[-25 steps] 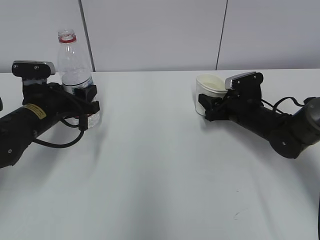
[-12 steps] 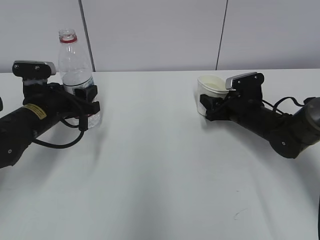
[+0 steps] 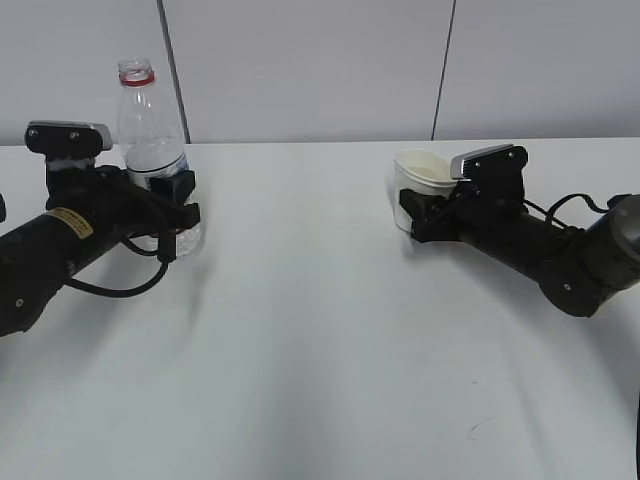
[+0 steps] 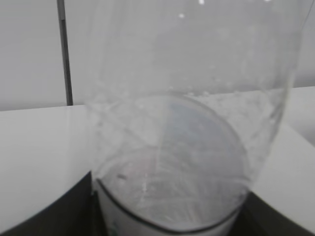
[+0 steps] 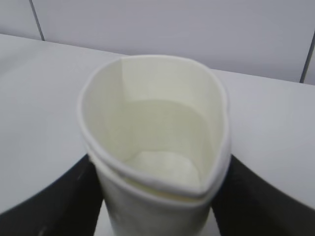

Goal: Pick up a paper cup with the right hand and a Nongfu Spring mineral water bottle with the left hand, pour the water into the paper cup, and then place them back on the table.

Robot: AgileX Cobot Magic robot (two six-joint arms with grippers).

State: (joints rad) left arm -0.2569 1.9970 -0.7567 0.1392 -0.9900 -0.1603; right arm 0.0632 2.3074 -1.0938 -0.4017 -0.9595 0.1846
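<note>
I am looking for writing first, and little of it is reading clearly: my left arm is wearing a yellow sticker (image 3: 68, 222) with dark print too small to make out, and the Nongfu Spring mineral water bottle (image 3: 150, 140) is showing only a sliver of label with a green-blue patch above my fingers, no words legible. Its red neck ring is sitting at the open, capless mouth. My left gripper (image 3: 178, 212) is closing on the bottle low on its body, the jaws on either side of it, and the bottle is standing upright near the far left of the table (image 3: 320, 350). In the left wrist view the clear wall of the bottle (image 4: 187, 123) is filling the picture, with the water (image 4: 172, 196) lying low in it and droplets clinging above. My left arm is lying low and nearly level, reaching in from the left edge, its black cable looping beneath. My right gripper (image 3: 418, 212) is holding the paper cup (image 3: 416, 180), squeezing it so the rim is being pressed from round into a teardrop shape, as the right wrist view shows on the paper cup (image 5: 152, 147); the cup is plain white, carrying no print. It is sitting right of centre, tilting slightly, and whether its base is touching the table I cannot tell. My right arm is stretching in low from the right edge, angling toward the cup.
</note>
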